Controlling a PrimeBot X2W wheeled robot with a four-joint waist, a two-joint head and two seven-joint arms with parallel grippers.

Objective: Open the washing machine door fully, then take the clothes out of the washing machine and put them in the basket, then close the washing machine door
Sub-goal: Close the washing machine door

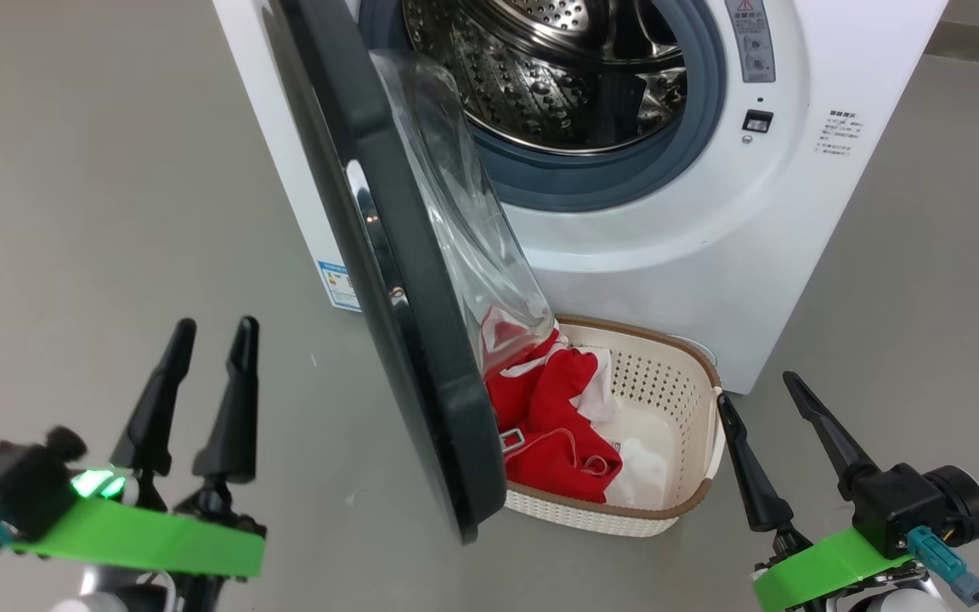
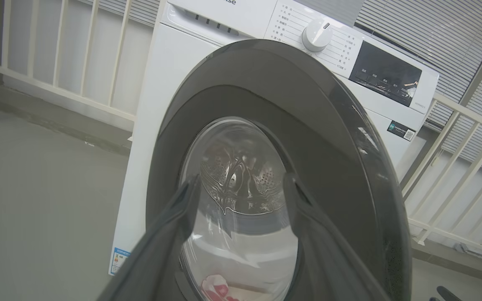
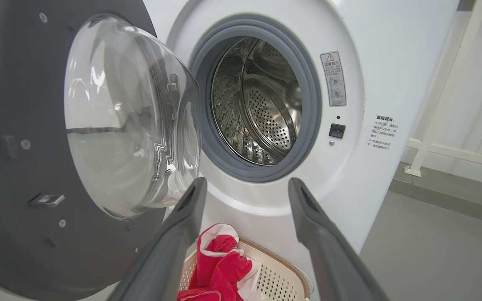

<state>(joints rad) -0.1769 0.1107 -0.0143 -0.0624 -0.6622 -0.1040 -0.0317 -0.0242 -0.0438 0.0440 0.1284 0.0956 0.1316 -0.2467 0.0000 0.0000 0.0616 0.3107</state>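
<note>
The washing machine (image 1: 710, 221) (image 3: 370, 50) stands ahead with its steel drum (image 1: 557, 68) (image 3: 257, 104) bare. Its black-rimmed door (image 1: 404, 280) (image 2: 308, 138) (image 3: 15, 125) swings out towards me, edge-on in the head view. Below the opening sits the cream basket (image 1: 676, 391) (image 3: 278, 276), and the red clothes (image 1: 553, 416) (image 3: 220, 267) lie in it. My left gripper (image 1: 211, 331) (image 2: 241, 188) stands open on the floor side, left of the door, facing its outer glass. My right gripper (image 1: 761, 387) (image 3: 245, 188) is open too, right of the basket, holding nothing.
Grey floor (image 1: 99, 212) spreads to the left and right of the machine. A white railing (image 2: 69, 50) (image 3: 454, 104) runs behind and beside it. The machine's control panel with a white dial (image 2: 316, 35) is seen above the door.
</note>
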